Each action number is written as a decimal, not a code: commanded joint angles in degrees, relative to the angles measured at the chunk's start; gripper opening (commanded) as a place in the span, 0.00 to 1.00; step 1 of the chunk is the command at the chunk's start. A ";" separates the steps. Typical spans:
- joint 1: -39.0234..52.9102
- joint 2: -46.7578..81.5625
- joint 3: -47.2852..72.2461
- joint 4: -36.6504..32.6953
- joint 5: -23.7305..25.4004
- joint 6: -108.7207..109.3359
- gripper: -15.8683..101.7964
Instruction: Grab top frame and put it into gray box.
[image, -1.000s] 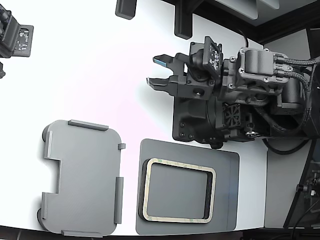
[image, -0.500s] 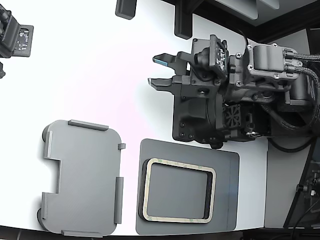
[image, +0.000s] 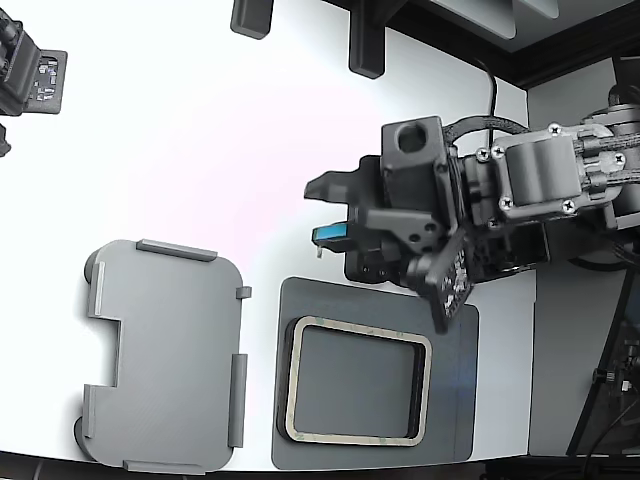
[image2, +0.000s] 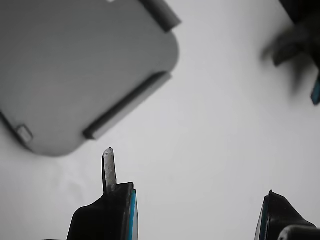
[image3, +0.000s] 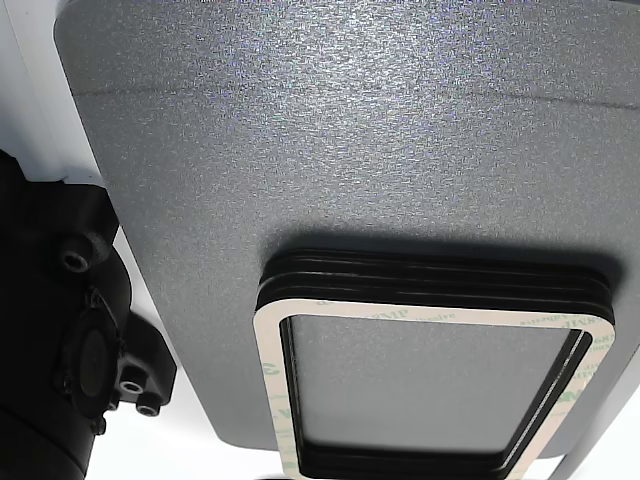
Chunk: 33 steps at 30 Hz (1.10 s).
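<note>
A white desk (image: 200, 120) fills the scene. On it, toward the exterior view's left, lies the gray box (image: 165, 355), a shallow light gray tray with raised tabs along its edges and a notch in one side; nothing lies in it. Just beside the box, toward the exterior view's right, sits a darker gray flat plate (image: 455, 340). On that plate rests a stack of black rings, and the top frame (image: 358, 325), a thin cream ring with rounded corners and faint green marks, lies flat on the stack, untouched.

Above the plate's far edge hangs the black robot arm (image: 540, 180). Its end effector (image: 322, 212) is open and holds nothing, with two blue-padded fingers (image2: 131, 212) set well apart. In the wrist view they point toward bare desk near a corner of the box, not at the frame.

The task appears to be at the approach stage. The next move likely calls for bringing the open fingers down over one side of the top frame alone, without catching the black rings beneath.
</note>
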 joint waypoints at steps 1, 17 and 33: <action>2.46 -4.66 -7.73 4.66 0.70 -21.71 0.97; 24.70 -19.16 -19.69 17.58 -3.25 -52.82 0.89; 44.91 -30.59 -18.72 16.79 -3.43 -52.03 0.83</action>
